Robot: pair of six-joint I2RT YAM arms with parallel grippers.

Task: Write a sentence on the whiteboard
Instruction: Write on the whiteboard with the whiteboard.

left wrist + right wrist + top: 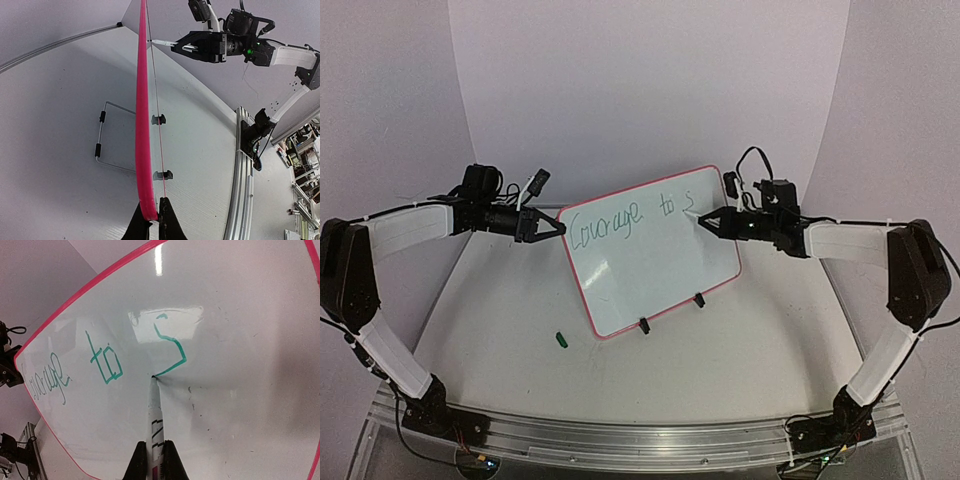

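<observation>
A red-framed whiteboard (650,270) stands tilted on 2 black feet (644,324) in the middle of the surface (740,340). The left hand (556,226) is clamped on its left edge. The right hand (704,218) grips a marker (154,410), tip touching the board at the foot of an "s". The green sentence (620,220) reads "Courage to s". A small green piece (560,340) lies on the surface near the board's lower left corner.

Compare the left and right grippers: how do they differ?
The left gripper clamps the whiteboard by its pink edge; the right gripper clamps a marker. The left gripper sits at the board's side edge; the right gripper faces the writing surface, marker tip on the green s. Both are shut.
</observation>
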